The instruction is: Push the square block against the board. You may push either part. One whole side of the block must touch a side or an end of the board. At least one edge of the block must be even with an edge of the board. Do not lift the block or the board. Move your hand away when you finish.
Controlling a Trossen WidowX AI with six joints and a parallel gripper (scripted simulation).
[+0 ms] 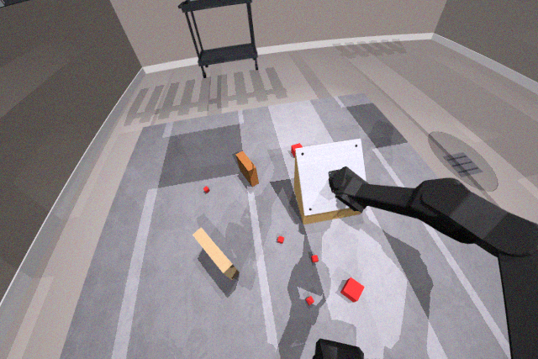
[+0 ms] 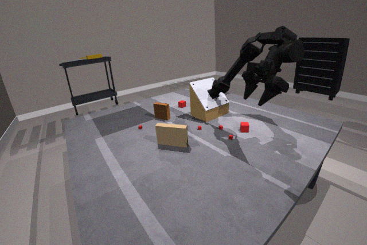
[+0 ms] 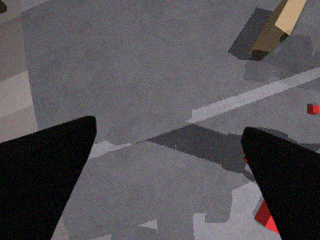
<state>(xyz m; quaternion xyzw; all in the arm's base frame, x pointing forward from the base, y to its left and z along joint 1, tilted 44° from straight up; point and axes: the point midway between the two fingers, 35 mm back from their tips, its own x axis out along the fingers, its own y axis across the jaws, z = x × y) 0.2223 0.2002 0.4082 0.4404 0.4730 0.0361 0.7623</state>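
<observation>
The orange-brown square block [image 1: 247, 168] [image 2: 161, 111] stands upright on the table; it is not seen in the wrist view. The longer light tan board [image 1: 213, 251] [image 2: 171, 135] [image 3: 291, 17] stands on its long narrow side, with a dark shadow along its foot. Block and board are apart, with a wide gap between them, and neither is touched by the gripper. My gripper [image 2: 253, 101] [image 3: 171, 130] is open and empty, above the table and well to the right of both in the exterior view. In the top view its fingertips cannot be made out.
A wooden wedge with a white sloped panel [image 1: 324, 164] [image 2: 201, 90] stands behind, with a black arm part [image 1: 347, 185] [image 2: 217, 88] over its panel. A larger red cube [image 1: 352, 289] [image 2: 244, 127], another red cube [image 1: 296, 149] [image 2: 182, 104] and several tiny ones lie about.
</observation>
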